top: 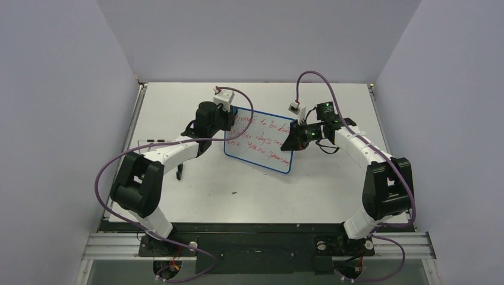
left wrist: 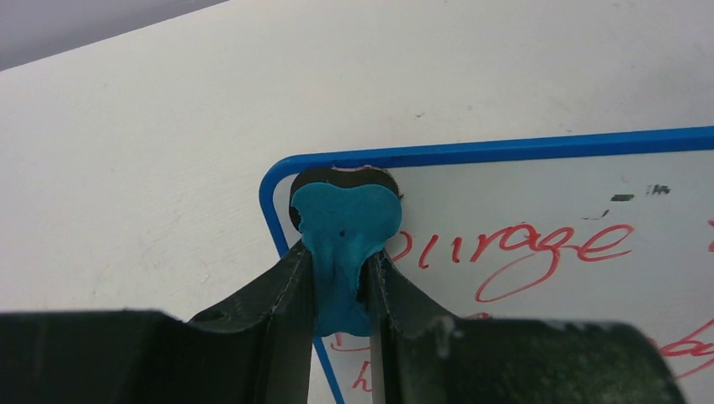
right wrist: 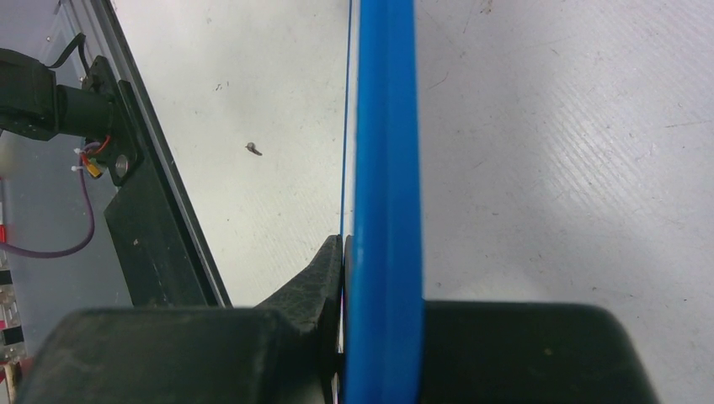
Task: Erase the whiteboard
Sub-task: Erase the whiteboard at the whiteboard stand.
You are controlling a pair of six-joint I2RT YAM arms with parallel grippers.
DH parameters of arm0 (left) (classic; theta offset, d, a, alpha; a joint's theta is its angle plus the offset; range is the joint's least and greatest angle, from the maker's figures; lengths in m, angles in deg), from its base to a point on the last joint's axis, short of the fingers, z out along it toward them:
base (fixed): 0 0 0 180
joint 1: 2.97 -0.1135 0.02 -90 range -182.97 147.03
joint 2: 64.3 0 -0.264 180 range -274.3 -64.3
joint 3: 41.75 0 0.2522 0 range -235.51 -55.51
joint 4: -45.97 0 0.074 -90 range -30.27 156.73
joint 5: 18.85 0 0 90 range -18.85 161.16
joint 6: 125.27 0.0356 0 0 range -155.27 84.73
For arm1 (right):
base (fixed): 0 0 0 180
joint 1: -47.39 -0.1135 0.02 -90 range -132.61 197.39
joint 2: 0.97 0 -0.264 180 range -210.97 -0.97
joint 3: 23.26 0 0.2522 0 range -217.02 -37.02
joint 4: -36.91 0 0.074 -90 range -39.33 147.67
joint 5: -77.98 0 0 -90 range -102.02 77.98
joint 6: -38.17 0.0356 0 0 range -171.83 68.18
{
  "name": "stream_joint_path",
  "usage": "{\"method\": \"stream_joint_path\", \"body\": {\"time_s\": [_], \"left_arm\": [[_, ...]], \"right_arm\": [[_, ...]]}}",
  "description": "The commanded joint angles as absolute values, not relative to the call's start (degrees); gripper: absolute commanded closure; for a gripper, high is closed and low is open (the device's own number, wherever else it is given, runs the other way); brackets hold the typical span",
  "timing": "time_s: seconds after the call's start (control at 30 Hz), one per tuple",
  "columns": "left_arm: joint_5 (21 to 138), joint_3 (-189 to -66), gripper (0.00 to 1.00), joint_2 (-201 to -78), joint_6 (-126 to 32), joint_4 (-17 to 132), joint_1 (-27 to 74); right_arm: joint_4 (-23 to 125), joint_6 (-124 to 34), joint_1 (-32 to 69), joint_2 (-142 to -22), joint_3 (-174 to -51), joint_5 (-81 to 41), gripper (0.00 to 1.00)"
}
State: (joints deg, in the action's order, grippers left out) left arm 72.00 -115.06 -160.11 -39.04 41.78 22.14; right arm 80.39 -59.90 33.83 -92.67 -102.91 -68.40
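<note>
The whiteboard [top: 261, 148] is held up tilted above mid-table, blue-rimmed, with several lines of red handwriting [top: 258, 133]. My left gripper [top: 229, 119] is at its far left corner, shut on a blue-and-black eraser [left wrist: 345, 219]. In the left wrist view the eraser's head rests on the whiteboard [left wrist: 547, 194] just inside the corner, beside the red writing [left wrist: 539, 248]. My right gripper [top: 295, 139] is shut on the board's right edge. In the right wrist view the blue rim [right wrist: 383, 168] runs edge-on between the jaws, and one finger [right wrist: 324, 273] presses against it.
A small dark object [top: 179, 171] lies on the table near the left arm's elbow. The table's metal rails run along its left [top: 135, 119] and right [top: 380, 119] sides. The black front frame [right wrist: 151, 227] shows in the right wrist view.
</note>
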Motion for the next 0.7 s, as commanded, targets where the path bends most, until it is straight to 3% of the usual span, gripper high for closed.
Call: {"method": "stream_joint_path", "body": {"time_s": [0.0, 0.17, 0.47, 0.67], "left_arm": [[64.8, -116.3, 1.00, -160.6, -33.0, 49.9, 22.8], [65.8, -115.9, 1.00, -160.2, -34.4, 50.0, 22.8], [82.5, -109.8, 1.00, -156.8, -40.3, 39.1, 21.1], [77.5, -107.8, 1.00, -156.5, -41.7, 36.3, 20.4]], "right_arm": [[82.7, -65.2, 31.7, -92.8, -104.3, -70.7, 1.00], [82.8, -65.3, 31.7, -92.5, -104.3, -70.8, 1.00], [83.2, -65.8, 31.7, -92.4, -104.5, -71.3, 1.00], [83.2, -65.8, 31.7, -92.3, -104.4, -71.3, 1.00]]}}
